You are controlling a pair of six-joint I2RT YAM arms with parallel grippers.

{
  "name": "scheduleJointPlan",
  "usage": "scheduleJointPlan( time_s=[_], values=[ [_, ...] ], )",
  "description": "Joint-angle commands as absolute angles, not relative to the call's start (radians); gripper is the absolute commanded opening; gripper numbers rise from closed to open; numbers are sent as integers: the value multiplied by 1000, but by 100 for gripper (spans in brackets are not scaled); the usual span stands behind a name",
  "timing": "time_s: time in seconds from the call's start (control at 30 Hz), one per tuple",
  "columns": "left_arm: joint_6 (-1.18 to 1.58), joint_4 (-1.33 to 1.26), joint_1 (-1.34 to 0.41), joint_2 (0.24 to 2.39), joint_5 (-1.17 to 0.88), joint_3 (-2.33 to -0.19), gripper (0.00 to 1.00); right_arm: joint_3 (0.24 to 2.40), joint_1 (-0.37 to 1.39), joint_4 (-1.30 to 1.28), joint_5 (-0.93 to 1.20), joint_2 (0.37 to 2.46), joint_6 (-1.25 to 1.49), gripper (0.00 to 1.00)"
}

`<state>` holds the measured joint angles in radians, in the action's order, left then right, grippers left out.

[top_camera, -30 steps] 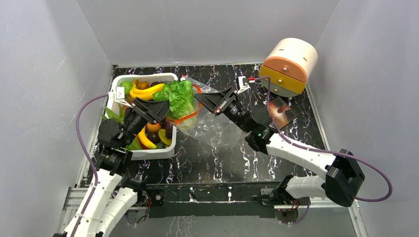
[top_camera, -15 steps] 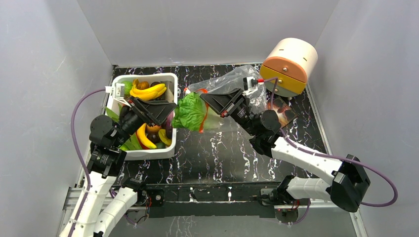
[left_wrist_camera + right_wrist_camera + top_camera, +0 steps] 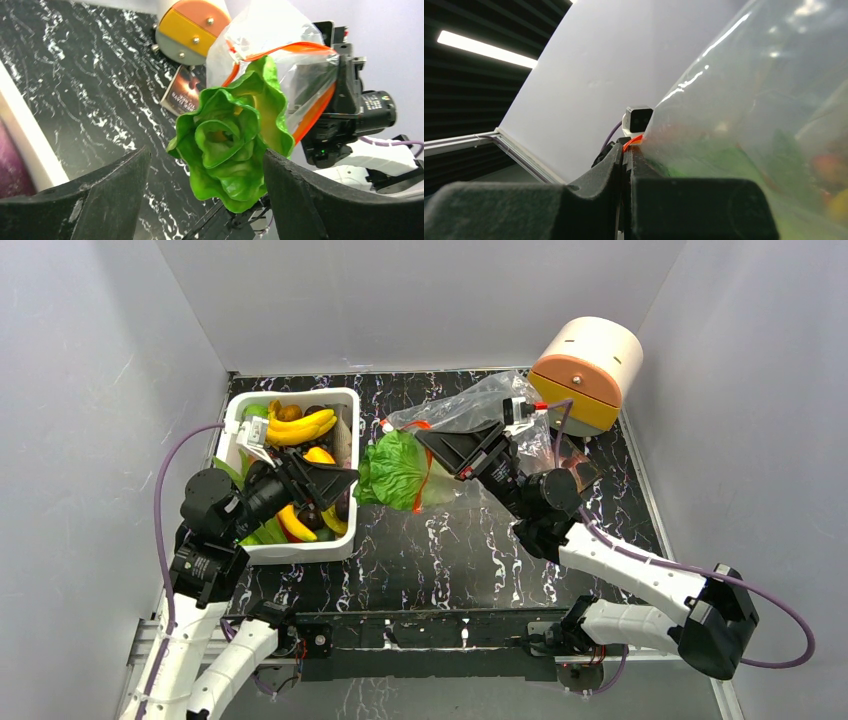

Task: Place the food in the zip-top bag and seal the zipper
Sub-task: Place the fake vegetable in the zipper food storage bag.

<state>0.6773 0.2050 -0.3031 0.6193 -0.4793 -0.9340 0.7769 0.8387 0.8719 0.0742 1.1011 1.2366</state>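
the right fingers are pressed shut on the zipper, the thin red-orange strip that runs round the mouth of the zip-top bag. the bag is clear and crinkly. it is held off the desk, its mouth turned toward the left arm and its body trailing back under the right wrist. a leafy green lettuce sits in the mouth, its ruffled head poking out past the orange strip. through the plastic the right wrist view shows blurred green, red and yellow, too soft to name.

the left fingers stand wide apart and hold nothing. their tips are just beside the lettuce, and whether they touch it cannot be told. that arm reaches high across the white tub, where yellow bananas and other pieces lie. the right arm stretches up and left from its base, wrist raised. behind the bag are a round tan and orange drum and a dark brown packet.

a second ago the lettuce hung over the tub's right edge, with the bag lying lower beside it. now the bag's body is lifted toward the drum, the lettuce is clear of the tub, and the left fingers have drawn back.
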Motion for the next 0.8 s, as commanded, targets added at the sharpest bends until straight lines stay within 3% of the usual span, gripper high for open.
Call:
scheduleJointPlan(
  time_s=[0.0, 0.17, 0.43, 0.77],
  values=[
    [636, 358, -304, 613, -450, -1003, 76, 782, 843, 946, 58, 1071, 1252, 0],
    [730, 287, -305, 583, -541, -950, 59, 788, 843, 931, 36, 1040, 1255, 0],
    [1092, -11, -304, 440, -549, -743, 40, 855, 844, 854, 5, 1018, 1229, 0],
    [1284, -128, -304, 526, -561, -660, 36, 930, 844, 857, 20, 1072, 1239, 0]
  ],
)
